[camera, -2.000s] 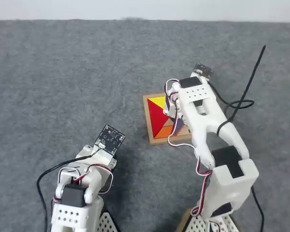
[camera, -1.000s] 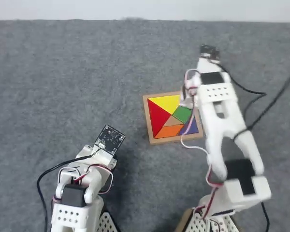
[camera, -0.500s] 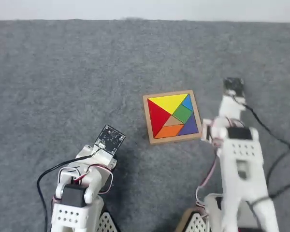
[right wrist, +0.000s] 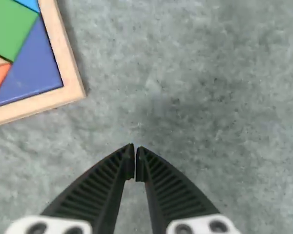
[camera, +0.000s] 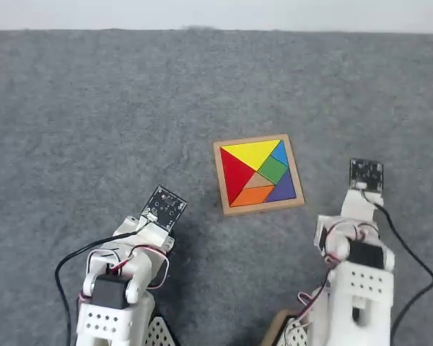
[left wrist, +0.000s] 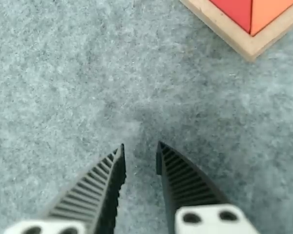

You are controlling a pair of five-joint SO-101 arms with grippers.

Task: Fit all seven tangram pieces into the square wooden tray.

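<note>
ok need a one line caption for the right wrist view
Right gripper, fingers shut, over the grey mat beside a corner of the square wooden tray with tangram pieces fitted in.

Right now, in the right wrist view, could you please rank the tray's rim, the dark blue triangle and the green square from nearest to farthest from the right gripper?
From the right gripper:
1. Tray rim, its corner closest.
2. Dark blue triangle, just inside that corner.
3. Green square, deeper in.

The tray [camera: 219, 176] lies right of centre, seemingly holding all seven pieces [camera: 256, 173]. The left arm [camera: 123, 281] stands lower left, the right arm [camera: 357, 274] lower right.
</note>
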